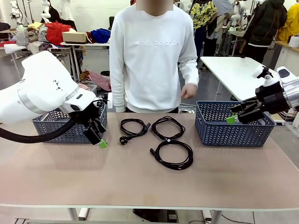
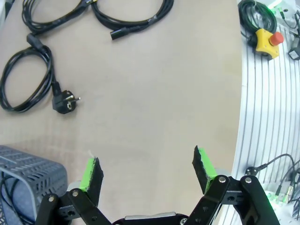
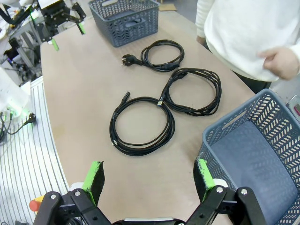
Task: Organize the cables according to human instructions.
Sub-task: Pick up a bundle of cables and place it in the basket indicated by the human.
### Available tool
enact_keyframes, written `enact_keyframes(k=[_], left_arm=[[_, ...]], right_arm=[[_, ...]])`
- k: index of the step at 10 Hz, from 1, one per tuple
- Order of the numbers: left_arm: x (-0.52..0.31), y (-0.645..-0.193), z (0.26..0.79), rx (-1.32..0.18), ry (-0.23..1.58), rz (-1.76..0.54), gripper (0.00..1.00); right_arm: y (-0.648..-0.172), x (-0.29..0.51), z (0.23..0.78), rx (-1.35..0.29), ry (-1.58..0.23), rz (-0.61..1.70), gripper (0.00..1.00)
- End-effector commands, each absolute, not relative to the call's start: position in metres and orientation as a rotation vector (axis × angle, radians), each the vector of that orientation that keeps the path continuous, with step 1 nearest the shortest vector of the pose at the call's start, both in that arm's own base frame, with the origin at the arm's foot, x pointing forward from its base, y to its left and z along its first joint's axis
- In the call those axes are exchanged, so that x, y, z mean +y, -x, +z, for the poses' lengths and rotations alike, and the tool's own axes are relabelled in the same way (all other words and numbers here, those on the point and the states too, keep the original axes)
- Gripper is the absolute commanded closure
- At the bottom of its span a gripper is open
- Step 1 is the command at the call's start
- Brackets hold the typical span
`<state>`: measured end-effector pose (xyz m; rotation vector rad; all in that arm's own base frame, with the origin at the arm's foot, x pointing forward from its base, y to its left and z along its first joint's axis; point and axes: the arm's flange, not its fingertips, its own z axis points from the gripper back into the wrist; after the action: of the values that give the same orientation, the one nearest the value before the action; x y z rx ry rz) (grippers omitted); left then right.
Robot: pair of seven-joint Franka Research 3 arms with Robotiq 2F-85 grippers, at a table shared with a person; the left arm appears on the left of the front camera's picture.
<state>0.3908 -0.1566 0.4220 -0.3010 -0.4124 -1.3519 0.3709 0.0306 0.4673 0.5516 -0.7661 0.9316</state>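
- Left gripper [image 1: 99,135] stood wide open and empty, beside the left basket [image 1: 49,127].
- Three coiled cables [image 1: 174,166] lay mid-table to its right, clear of both grippers.
- Right gripper [image 1: 235,113] hung open and empty over the right basket [image 1: 215,129].

My left arm [image 1: 42,88] hides part of the left basket [image 1: 49,123]. My left wrist view's top edge cuts one cable [image 2: 56,21] and another cable [image 2: 119,33].

A beige worktable [image 1: 140,186] fronts a busy workshop, where heaped clothing [image 1: 56,31] crowds the tables [image 1: 74,45] along the white back wall [image 1: 93,13] and a white table [image 1: 233,70] stands at right on the grey floor [image 1: 205,88].
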Motion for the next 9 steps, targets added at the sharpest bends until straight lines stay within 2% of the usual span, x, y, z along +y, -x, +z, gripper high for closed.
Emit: enact_keyframes(k=[1,9], left_arm=[[-0.1551,-0.3913,0.4238,-0.408,0.308,-1.349,0.0],[-0.1551,-0.3913,0.4238,-0.408,0.308,-1.349,0.0]], right_arm=[[-0.3756,0.0311,0.4652,-0.805,-0.562,0.949,0.0],[-0.3756,0.0311,0.4652,-0.805,-0.562,0.949,0.0]])
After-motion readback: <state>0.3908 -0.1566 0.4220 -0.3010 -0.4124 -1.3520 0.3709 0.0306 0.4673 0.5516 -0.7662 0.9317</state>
